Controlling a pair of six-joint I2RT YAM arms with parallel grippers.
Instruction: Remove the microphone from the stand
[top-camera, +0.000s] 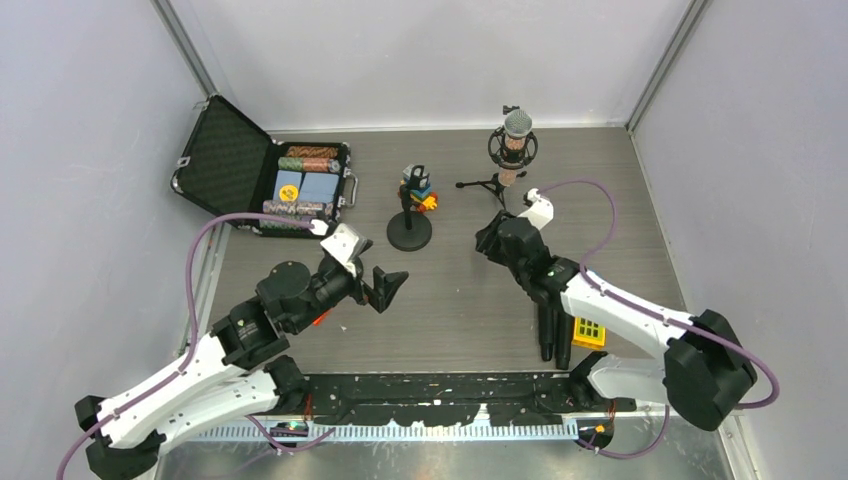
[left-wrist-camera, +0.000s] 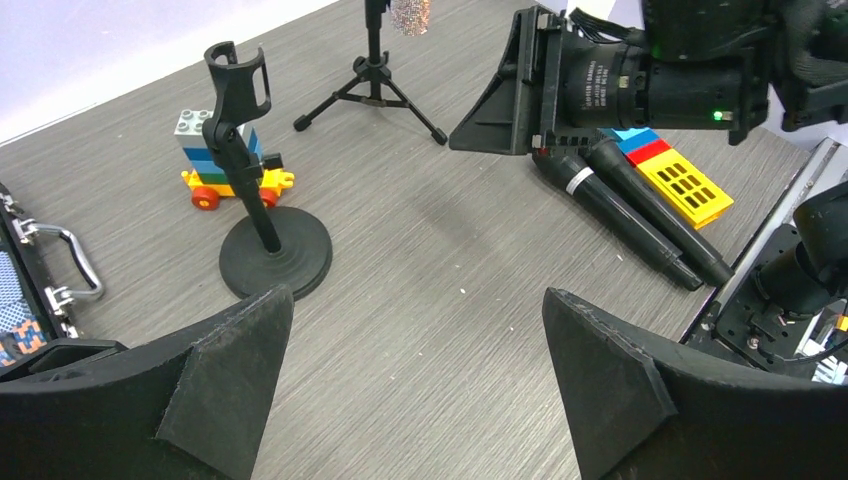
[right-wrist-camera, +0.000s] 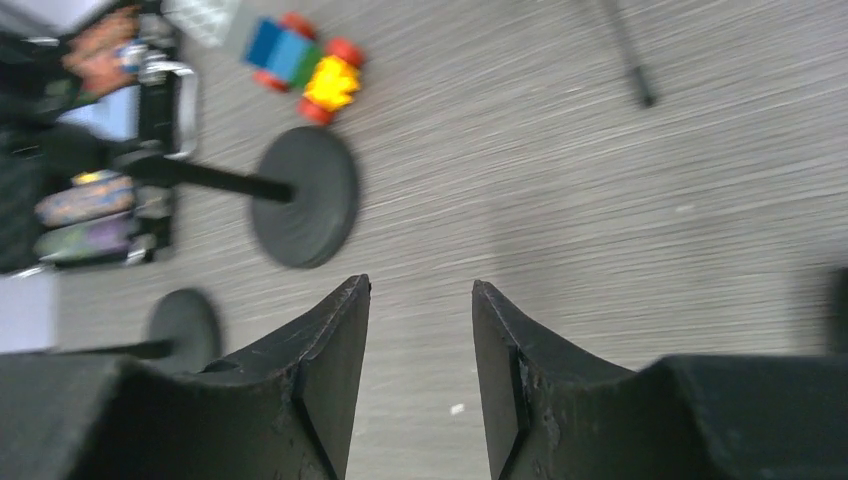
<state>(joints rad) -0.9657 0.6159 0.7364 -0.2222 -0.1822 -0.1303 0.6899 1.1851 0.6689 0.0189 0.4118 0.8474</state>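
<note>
Far left of the round-base stand (top-camera: 409, 232) we see an open black case (top-camera: 228, 155). It holds rows of poker chips (top-camera: 308, 152) along its far and near sides and blue card boxes (top-camera: 305, 187) between them. Near-left of the stand, the left gripper (top-camera: 388, 288) hangs with its pincer spread wide and nothing in it. A toy block train (top-camera: 425, 195) sits just behind the stand.

Right of the stand, a silver-headed microphone (top-camera: 517, 125) sits upright in a tripod mount (top-camera: 492, 185). The right gripper (right-wrist-camera: 420, 285) has its pincer narrowly apart over bare table. Near-right of the stand, two black handheld microphones (left-wrist-camera: 620, 215) lie flat beside a yellow block (left-wrist-camera: 690, 185).

The top view shows us the case's contents. The left wrist view shows us the stand's clip (left-wrist-camera: 237, 85), which is empty. The right wrist view is blurred.
</note>
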